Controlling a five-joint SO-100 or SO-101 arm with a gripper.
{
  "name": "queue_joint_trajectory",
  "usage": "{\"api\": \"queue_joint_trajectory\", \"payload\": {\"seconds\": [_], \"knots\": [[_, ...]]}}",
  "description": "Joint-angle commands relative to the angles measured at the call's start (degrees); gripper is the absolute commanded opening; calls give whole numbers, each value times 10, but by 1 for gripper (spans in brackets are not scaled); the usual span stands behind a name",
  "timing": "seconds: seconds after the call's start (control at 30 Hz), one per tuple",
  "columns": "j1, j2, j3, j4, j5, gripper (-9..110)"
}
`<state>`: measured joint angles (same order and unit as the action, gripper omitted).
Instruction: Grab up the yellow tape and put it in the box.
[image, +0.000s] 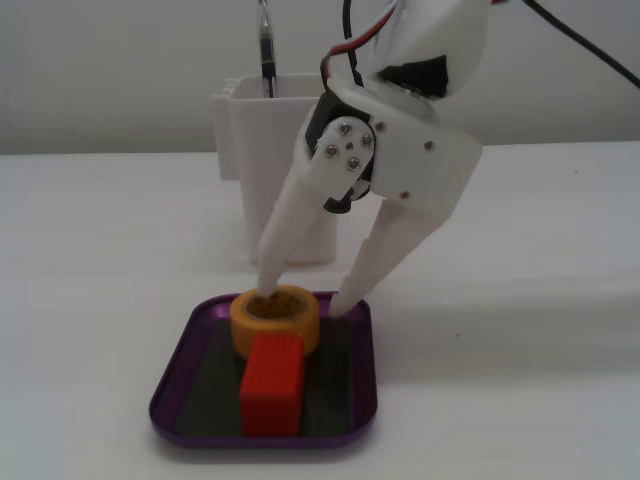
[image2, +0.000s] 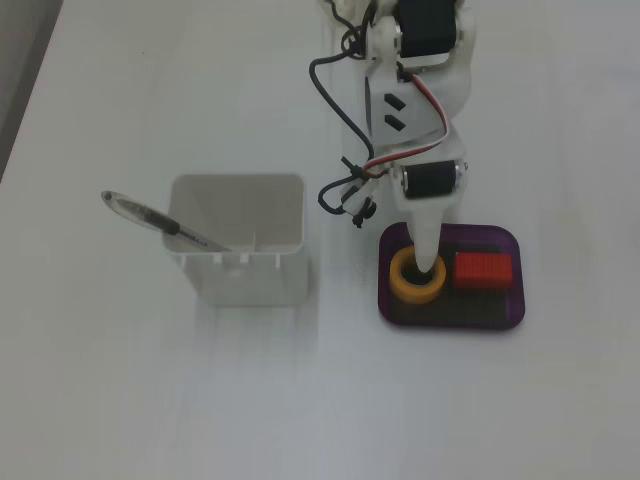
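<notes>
The yellow tape lies flat at the back of a purple tray, and it also shows in the top-down fixed view. My gripper points down over it and is open. One finger reaches into the roll's core. The other finger comes down just outside the roll's right side, at the tray's rim. From above, the gripper covers part of the roll. The white box stands behind the tray, and to the tray's left as seen from above.
A red ribbed block sits in the tray right against the tape, on the tape's right as seen from above. A pen leans in the box. The tray's rim is raised. The arm's cables hang between the box and the tray.
</notes>
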<state>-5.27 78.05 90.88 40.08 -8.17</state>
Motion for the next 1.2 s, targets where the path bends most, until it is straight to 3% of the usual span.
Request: {"api": "queue_joint_trajectory", "payload": {"seconds": [0.0, 0.17, 0.57, 0.93, 1.17], "knots": [[-4, 16, -22, 40, 1, 18], [-5, 86, -38, 141, 1, 18], [1, 454, 65, 261, 1, 18], [4, 875, 468, 213, -11, 18], [6, 1120, 740, 154, -88, 18]]}}
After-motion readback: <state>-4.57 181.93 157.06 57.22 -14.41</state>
